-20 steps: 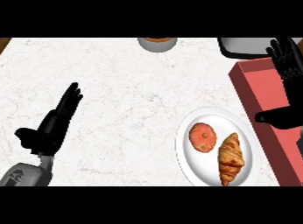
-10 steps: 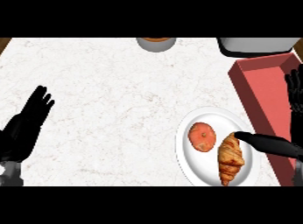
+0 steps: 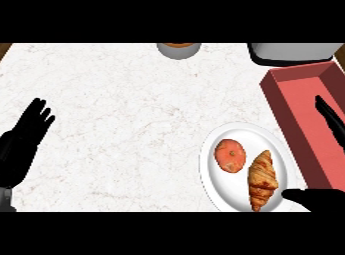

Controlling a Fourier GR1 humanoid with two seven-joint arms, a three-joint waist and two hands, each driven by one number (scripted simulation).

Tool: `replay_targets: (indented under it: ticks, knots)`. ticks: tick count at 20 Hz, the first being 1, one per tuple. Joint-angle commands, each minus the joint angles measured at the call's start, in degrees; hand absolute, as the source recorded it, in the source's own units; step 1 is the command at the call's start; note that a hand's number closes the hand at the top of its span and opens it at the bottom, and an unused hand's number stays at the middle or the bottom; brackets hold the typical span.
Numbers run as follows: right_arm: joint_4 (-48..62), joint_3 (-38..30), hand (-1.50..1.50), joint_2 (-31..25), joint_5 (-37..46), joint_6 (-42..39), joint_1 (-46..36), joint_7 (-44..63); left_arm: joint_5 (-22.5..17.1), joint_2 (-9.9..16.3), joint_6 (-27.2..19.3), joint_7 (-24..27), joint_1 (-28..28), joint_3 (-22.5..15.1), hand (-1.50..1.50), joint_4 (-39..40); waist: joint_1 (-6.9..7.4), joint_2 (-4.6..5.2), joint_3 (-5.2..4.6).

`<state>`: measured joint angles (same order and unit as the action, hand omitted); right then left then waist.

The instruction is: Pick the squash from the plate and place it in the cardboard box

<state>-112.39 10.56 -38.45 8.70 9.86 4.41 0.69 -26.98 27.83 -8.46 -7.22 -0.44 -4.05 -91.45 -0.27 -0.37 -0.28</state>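
Counter: white marble, wood at the far corners.
Box: red, 3 o'clock edge.
Plate: 5 o'clock, white.
Left hand: 9 o'clock, fingers straight, resting.
Right hand: fingers spread wide, over box and plate rim.
Croissant: on plate.
Squash: on plate, beside croissant.
Bowl: 12 o'clock, possibly a cup.

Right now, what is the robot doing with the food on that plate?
Nothing is picked up yet. The right hand is open beside the white plate, with its thumb near the croissant and its fingers over the red box. The round orange squash sits on the plate next to the croissant, and nothing touches it. The box sits just right of the plate. The left hand rests open at the left edge, fingers up, holding nothing.
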Motion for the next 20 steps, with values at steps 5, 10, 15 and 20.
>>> replay_targets:
  ticks: [5,10,15,20]
  knots:
    - [-8.06,9.02,-1.50,-9.20,9.49,-13.09,-8.22,30.70,-0.41,0.62,0.36,-2.40,-2.94,0.75,0.00,-0.50,1.60,0.44,-0.10]
    - [-11.13,15.00,-1.50,-4.83,6.51,-21.72,-16.07,48.43,0.28,-0.49,1.87,0.67,0.30,1.15,0.00,0.32,1.74,0.40,0.05]
    - [-6.78,13.63,-1.50,2.09,-1.31,-28.59,-25.15,59.52,0.77,-1.62,1.85,-0.91,1.38,1.11,0.00,-2.09,1.36,0.34,0.19]
    - [0.62,15.83,-1.50,7.81,3.30,-29.84,-25.50,57.57,4.17,-4.40,-0.54,-3.41,-3.53,0.68,0.00,0.19,0.57,0.40,0.26]
